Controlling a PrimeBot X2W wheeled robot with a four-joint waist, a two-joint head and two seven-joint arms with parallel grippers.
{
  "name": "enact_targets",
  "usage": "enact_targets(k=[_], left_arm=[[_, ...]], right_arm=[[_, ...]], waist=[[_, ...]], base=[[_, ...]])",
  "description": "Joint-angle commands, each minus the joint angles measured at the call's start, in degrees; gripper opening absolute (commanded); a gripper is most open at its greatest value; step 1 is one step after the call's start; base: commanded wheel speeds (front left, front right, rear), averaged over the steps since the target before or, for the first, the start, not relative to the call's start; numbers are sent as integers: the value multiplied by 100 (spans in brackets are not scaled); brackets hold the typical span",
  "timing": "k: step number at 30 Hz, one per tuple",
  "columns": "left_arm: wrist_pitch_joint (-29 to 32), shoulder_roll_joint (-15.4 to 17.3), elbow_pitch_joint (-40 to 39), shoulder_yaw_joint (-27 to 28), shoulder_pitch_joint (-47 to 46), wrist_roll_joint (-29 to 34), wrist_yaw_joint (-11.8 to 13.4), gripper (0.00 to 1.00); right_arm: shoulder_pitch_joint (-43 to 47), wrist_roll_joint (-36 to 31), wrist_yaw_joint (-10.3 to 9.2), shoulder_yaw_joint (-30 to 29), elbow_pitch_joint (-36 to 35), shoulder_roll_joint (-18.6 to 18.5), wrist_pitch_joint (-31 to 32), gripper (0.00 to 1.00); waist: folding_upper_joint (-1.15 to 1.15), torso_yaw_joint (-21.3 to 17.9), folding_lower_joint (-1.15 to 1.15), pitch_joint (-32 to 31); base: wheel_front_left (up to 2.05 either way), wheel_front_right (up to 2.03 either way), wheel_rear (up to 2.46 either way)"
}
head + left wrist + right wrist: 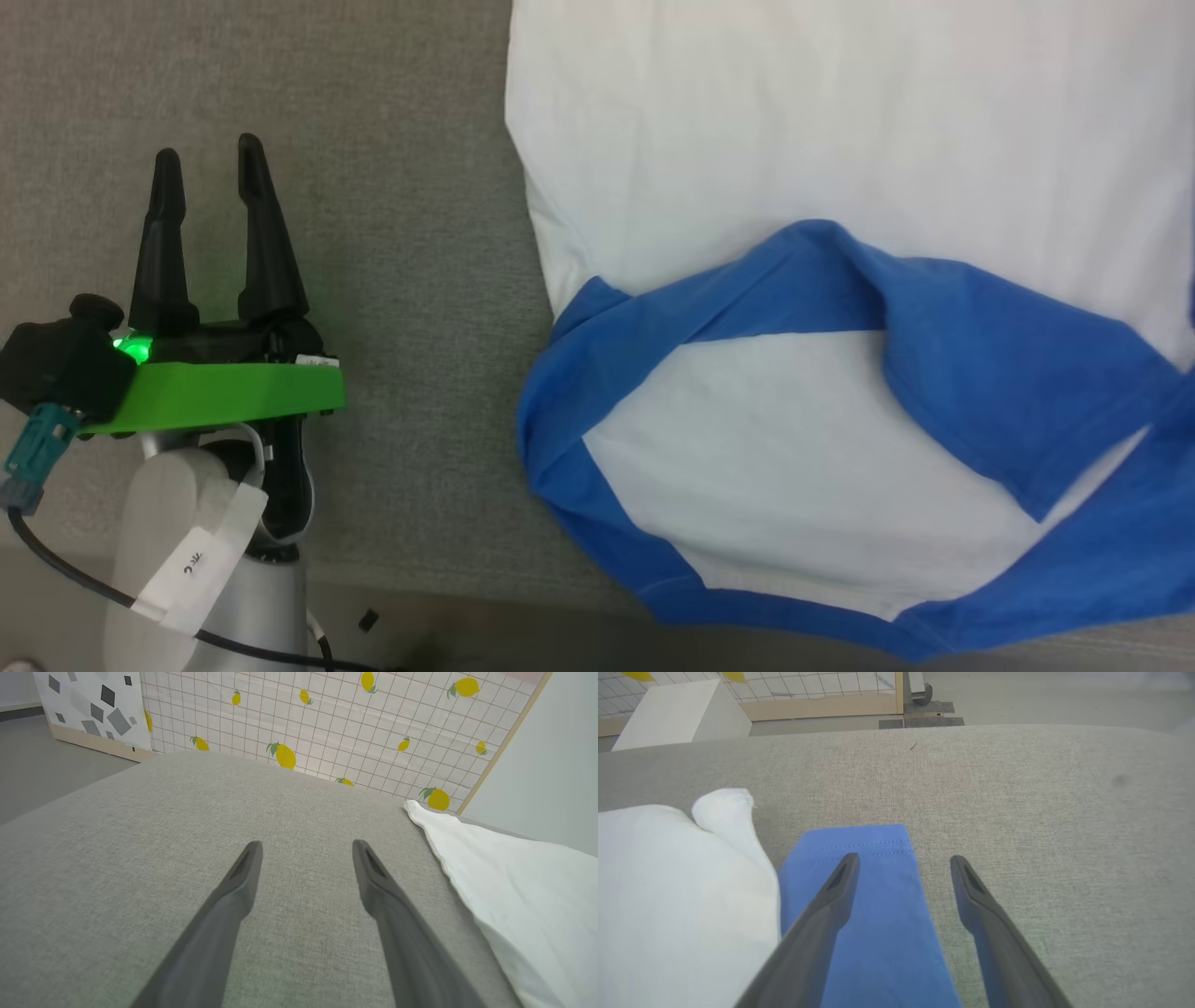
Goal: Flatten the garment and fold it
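- The garment [794, 140] lies spread on a grey upholstered surface [420, 280]. Its white body runs away from the robot, and a rumpled blue section [980, 364] is doubled over the near part, so it isn't flat yet.
- The left gripper [209, 149] has its fingers spread with nothing between them. It sits over bare grey fabric, and the shirt lies off to its right with a clear strip of surface between them. Its fingers point roughly parallel to the shirt's left side edge.
- The right gripper [904, 857] also has its fingers spread and empty. It is over a blue sleeve [882, 891], which runs lengthwise along the fingers with its stitched hem at the far end. One finger is above the sleeve and the other above the grey surface just past the sleeve's edge.
- Judged from this, the right arm is the nearer one. The left must travel sideways to reach cloth.
- The head view shows the whole crumpled fold, which neither wrist view does. The right wrist view shows the flat sleeve and hem. The left wrist view shows a white corner far ahead and a lemon-print panel [327, 709] behind it.
- I cannot tell how high either gripper is above the fabric.
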Motion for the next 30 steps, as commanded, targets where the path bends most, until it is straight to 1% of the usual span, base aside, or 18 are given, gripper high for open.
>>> enact_targets(k=[1, 7, 8, 9, 10, 11, 13, 17, 20, 22, 25, 30], left_arm=[[-21, -54, -35, 63, 97, 90, -56, 100], [-21, -131, -104, 217, 127, 195, -168, 100], [-21, -138, -114, 232, 128, 201, -177, 100], [-21, -144, -122, 248, 127, 209, -188, 100], [-21, -148, -127, 260, 124, 217, -194, 100], [-21, -152, -123, 270, 122, 231, -202, 100], [-21, -157, -106, 278, 116, 250, -214, 100], [-21, -162, -9, 294, 125, 294, -233, 100], [-21, -164, 131, 339, 208, 359, -245, 100], [-21, -164, 222, 337, 283, 422, -251, 100], [-21, -165, 313, 331, 385, 454, -257, 100], [-21, -165, 495, 335, 663, 515, -263, 100]], right_arm=[[-120, -114, -9, -72, 46, 32, 158, 100], [-267, -571, -9, -492, 141, 188, 1170, 100], [-275, -611, -9, -547, 109, 226, 1295, 50], [-271, -655, -9, -589, 52, 268, 1423, 9], [-252, -698, -9, -601, -6, 284, 1502, 0], [-214, -756, -9, -608, -90, 289, 1547, 0], [-133, -858, -9, -685, -290, 304, 1416, 0], [97, -1048, -9, -878, -581, 251, 823, 0], [361, -1144, -9, -947, -733, 232, 435, 0], [559, -1179, -9, -899, -881, 202, 286, 0], [868, -1233, -9, -814, -1200, 157, 174, 0], [1631, -1255, -9, -455, -2319, 225, 281, 0]], waist=[[0, 326, -1, 356], [0, 352, -1, 426], [0, 348, -1, 428], [0, 340, -1, 429], [0, 335, -1, 425], [0, 323, -1, 408], [0, 301, -1, 358], [0, 243, -1, 115], [0, 121, -1, -219], [0, 34, -1, -455], [0, -69, -1, -802], [0, -290, -1, -1424]], base=[[0, 0, 0], [0, 0, 0], [0, 0, 0], [0, 0, 0], [0, 0, 0], [0, 0, 0], [0, 0, 0], [0, 0, 0], [0, 0, 0], [0, 0, 0], [0, 0, 0], [0, 0, 0]])
